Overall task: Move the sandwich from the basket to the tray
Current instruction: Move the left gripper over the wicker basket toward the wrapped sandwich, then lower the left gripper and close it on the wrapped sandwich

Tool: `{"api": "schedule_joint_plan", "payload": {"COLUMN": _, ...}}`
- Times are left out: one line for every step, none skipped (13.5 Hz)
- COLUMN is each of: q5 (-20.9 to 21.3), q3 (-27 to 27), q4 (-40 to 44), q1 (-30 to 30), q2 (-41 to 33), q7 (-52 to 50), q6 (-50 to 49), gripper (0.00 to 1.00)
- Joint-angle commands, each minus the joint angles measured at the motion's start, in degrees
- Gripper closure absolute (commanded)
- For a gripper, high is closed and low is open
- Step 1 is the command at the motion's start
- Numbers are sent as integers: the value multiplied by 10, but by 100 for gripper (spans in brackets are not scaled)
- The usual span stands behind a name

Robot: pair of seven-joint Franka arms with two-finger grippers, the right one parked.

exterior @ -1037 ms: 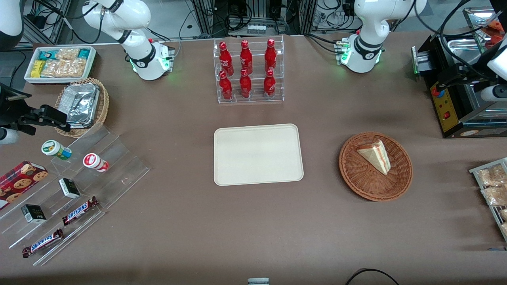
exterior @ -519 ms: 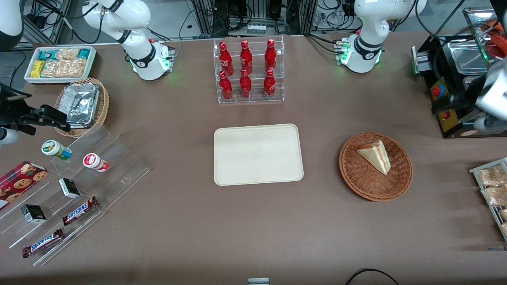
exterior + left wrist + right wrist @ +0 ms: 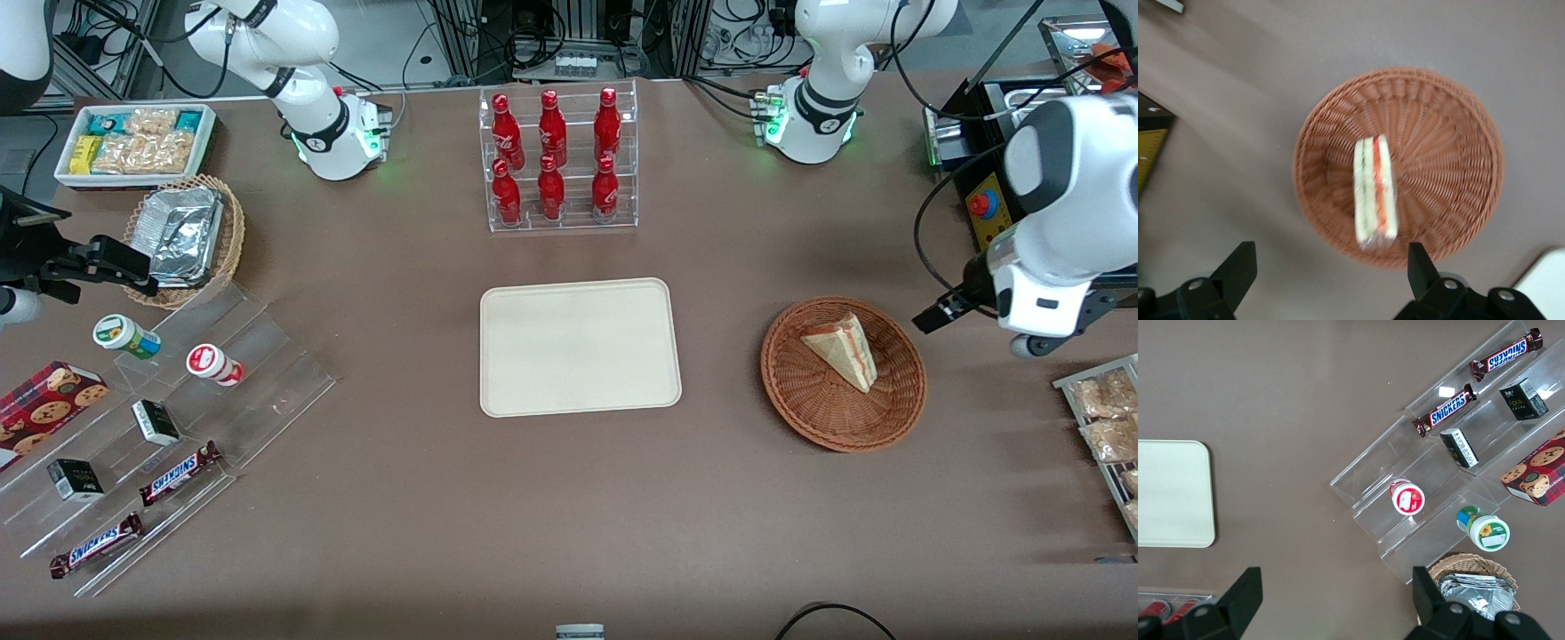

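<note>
The sandwich [image 3: 843,351] is a pale triangular wedge with red and green layers, lying in the round reddish-brown wicker basket [image 3: 805,400]. The cream tray [image 3: 578,347] lies flat at the table's middle, with nothing on it. My left gripper [image 3: 942,313] hangs above the table just beside the basket, toward the working arm's end. In the left wrist view the gripper [image 3: 1330,270] is open and holds nothing. There the sandwich [image 3: 1375,193] and basket [image 3: 1451,133] lie ahead of the fingertips [image 3: 1238,263], and a corner of the tray [image 3: 1548,280] shows.
An acrylic rack of red bottles [image 3: 558,160] stands farther from the camera than the tray. A black machine [image 3: 987,209] and a wire rack of snack packets [image 3: 1107,418] sit at the working arm's end. Stepped acrylic shelves [image 3: 178,400] with snacks lie toward the parked arm's end.
My left arm has swung in from the working arm's end of the table and come down beside the basket. The sandwich, basket and tray have not moved.
</note>
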Motion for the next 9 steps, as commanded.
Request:
{"api": "schedule_joint_plan", "payload": {"q5": -1, "q3": -4, "q4": -93, "q1": -16, "q2": -23, "q7": -82, "q6": 112, "gripper": 0}}
{"api": "schedule_joint_plan", "payload": {"q5": -1, "q3": -4, "q4": -112, "q1": -31, "q2": -20, "q7": -98, "q6": 143, "gripper": 0}}
{"api": "schedule_joint_plan", "payload": {"q5": -1, "q3": -4, "q4": -122, "q1": -47, "q2": -14, "q7": -113, "q6": 162, "gripper": 0}}
{"api": "schedule_joint_plan", "payload": {"q5": 0, "q3": -4, "q4": -130, "q1": -53, "q2": -5, "q7": -116, "q6": 177, "gripper": 0}}
{"api": "schedule_joint_plan", "payload": {"q5": 3, "q3": -4, "q4": -140, "q1": -60, "q2": 2, "q7": -115, "q6": 192, "gripper": 0}}
{"api": "schedule_joint_plan", "payload": {"q5": 7, "q3": -3, "q4": -151, "q1": -69, "q2": 9, "q7": -115, "q6": 209, "gripper": 0}}
{"api": "schedule_joint_plan", "payload": {"q5": 8, "q3": -3, "q4": -166, "q1": -69, "q2": 14, "q7": -115, "q6": 224, "gripper": 0}}
{"api": "schedule_joint_plan", "payload": {"q5": 8, "q3": -3, "q4": -178, "q1": -68, "q2": 15, "q7": -115, "q6": 237, "gripper": 0}}
{"api": "schedule_joint_plan", "payload": {"q5": 9, "q3": -2, "q4": -185, "q1": -68, "q2": 17, "q7": -114, "q6": 240, "gripper": 0}}
